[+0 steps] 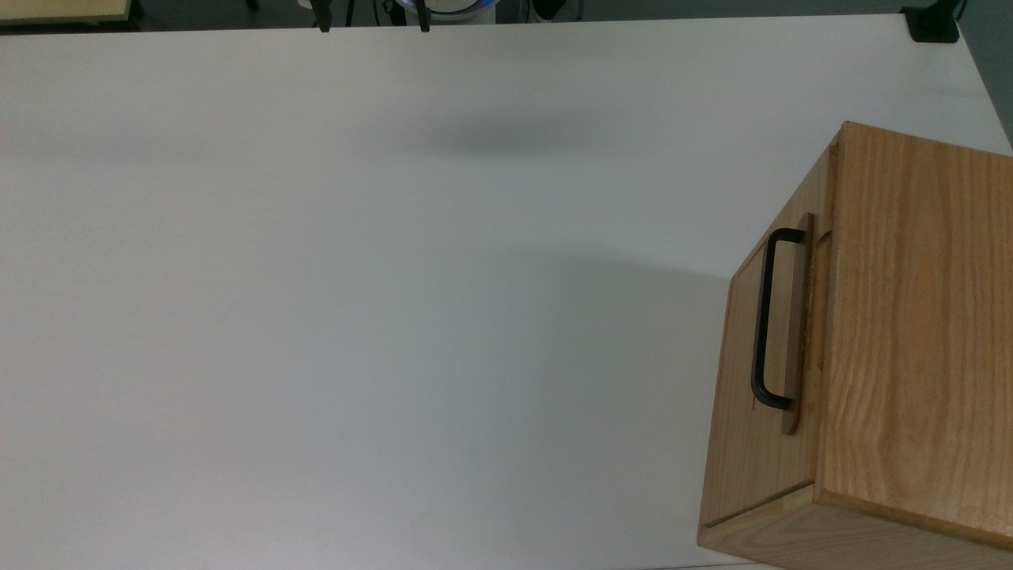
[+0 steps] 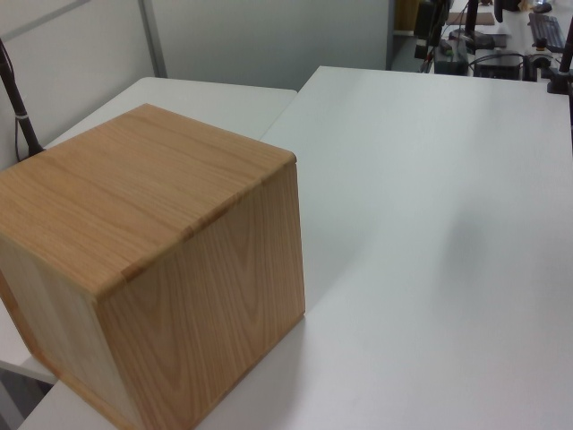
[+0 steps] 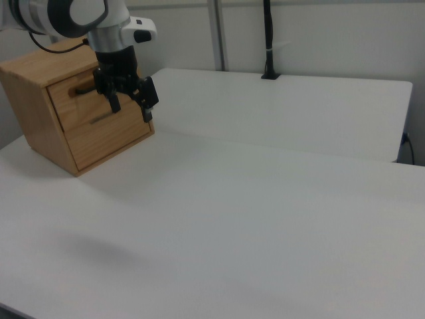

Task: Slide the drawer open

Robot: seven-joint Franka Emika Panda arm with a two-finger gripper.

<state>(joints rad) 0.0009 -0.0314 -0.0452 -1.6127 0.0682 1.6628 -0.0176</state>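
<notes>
The drawer (image 1: 794,328) sits pushed into a wooden cabinet (image 1: 910,332) at the top view's right edge. Its thin black bar handle (image 1: 761,318) faces the top view's left. In the right view the drawer front (image 3: 74,101) and its handle (image 3: 82,89) are at the upper left. My gripper (image 3: 131,106) hangs there open, in front of the cabinet (image 3: 40,113) as seen, holding nothing. Only the cabinet's (image 2: 152,260) plain back and side appear in the left view, with the drawer hidden.
The white table (image 1: 356,301) stretches wide to the top view's left of the cabinet. A soft shadow (image 1: 498,136) lies near its far edge. A black post (image 3: 268,40) stands at the table's back in the right view. Desks with equipment (image 2: 501,36) stand beyond.
</notes>
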